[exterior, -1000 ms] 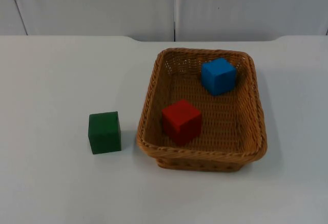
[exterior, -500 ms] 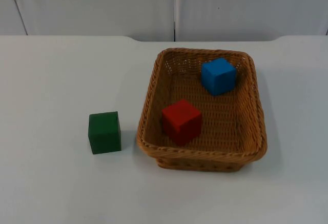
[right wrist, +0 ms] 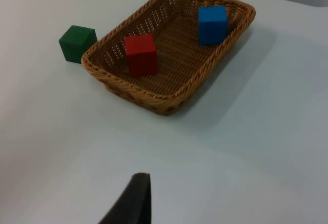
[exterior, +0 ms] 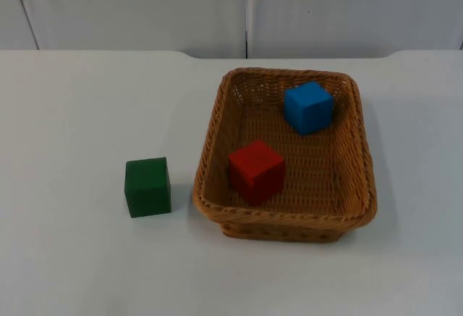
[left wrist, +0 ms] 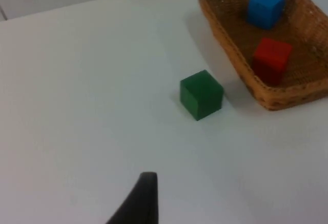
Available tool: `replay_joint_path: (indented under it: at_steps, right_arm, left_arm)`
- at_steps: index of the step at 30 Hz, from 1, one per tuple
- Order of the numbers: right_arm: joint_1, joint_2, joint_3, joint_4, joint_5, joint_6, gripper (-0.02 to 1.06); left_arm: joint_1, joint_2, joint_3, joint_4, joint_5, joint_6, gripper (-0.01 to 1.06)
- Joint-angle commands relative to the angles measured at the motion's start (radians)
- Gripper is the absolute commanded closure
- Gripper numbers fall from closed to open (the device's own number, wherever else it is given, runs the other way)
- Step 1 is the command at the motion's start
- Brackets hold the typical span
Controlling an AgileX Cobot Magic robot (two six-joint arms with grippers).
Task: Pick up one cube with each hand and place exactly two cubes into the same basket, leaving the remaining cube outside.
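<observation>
The basket (exterior: 217, 124) holds the red cube (exterior: 256, 171) at its 7 o'clock side and the blue cube (exterior: 308, 107) toward 1 o'clock. The green cube (exterior: 147, 186) rests on the table (exterior: 72, 113), at 9 o'clock of the basket, just beside it. Gripper opening cannot be determined for either arm.

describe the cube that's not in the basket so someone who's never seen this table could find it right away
Start at the brown wicker basket on the white table. Just outside its long wall, on the side nearest the red cube, a lone cube sits on the bare tabletop, apart from the basket. It is the green cube; the red one and the blue cube are both inside.
</observation>
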Motion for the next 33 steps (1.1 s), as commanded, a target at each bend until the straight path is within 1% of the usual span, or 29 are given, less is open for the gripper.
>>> replay_joint_path:
  at_steps: [1, 2, 6, 7, 10, 11, 16, 17, 22, 25, 33]
  right_arm:
    - [0.005, -0.002, -0.001, -0.004, -0.008, -0.001, -0.01]
    - [0.005, -0.002, -0.001, -0.004, -0.008, -0.001, -0.01]
    - [0.004, -0.002, -0.001, -0.002, -0.008, 0.001, -0.01]
    - [0.004, -0.002, -0.001, -0.002, -0.008, 0.001, -0.01]
    - [0.004, -0.002, -0.001, 0.006, -0.008, 0.001, -0.01]
    - [0.004, -0.002, -0.001, 0.006, -0.008, 0.001, -0.01]
    - [0.004, -0.002, -0.001, 0.011, -0.008, 0.001, -0.01]
    - [0.004, -0.002, -0.001, 0.011, -0.008, 0.001, -0.01]
    - [0.004, -0.002, -0.001, 0.011, -0.008, 0.001, -0.01]
    - [0.004, -0.002, -0.001, 0.011, -0.008, 0.001, -0.01]
    - [0.003, -0.002, -0.001, 0.011, -0.008, 0.001, -0.01]
  left_arm:
    - [0.048, -0.004, 0.004, -0.007, -0.004, -0.009, 0.0]
    - [0.048, -0.004, 0.004, -0.007, -0.004, -0.009, 0.0]
    - [0.123, -0.004, 0.004, -0.007, -0.004, -0.009, 0.0]
    - [0.123, -0.004, 0.004, -0.007, -0.004, -0.009, 0.0]
    - [0.177, -0.004, 0.004, -0.007, -0.004, -0.009, 0.0]
    - [0.177, -0.004, 0.004, -0.007, -0.004, -0.009, 0.0]
    - [0.266, -0.004, 0.004, -0.007, -0.004, -0.009, 0.0]
    - [0.266, -0.004, 0.004, -0.007, -0.004, -0.009, 0.0]
    - [0.349, -0.004, 0.004, -0.007, -0.004, -0.009, 0.0]
    - [0.368, -0.004, 0.004, -0.007, -0.004, -0.009, 0.0]
    - [0.368, -0.004, 0.004, -0.005, -0.004, -0.009, 0.0]
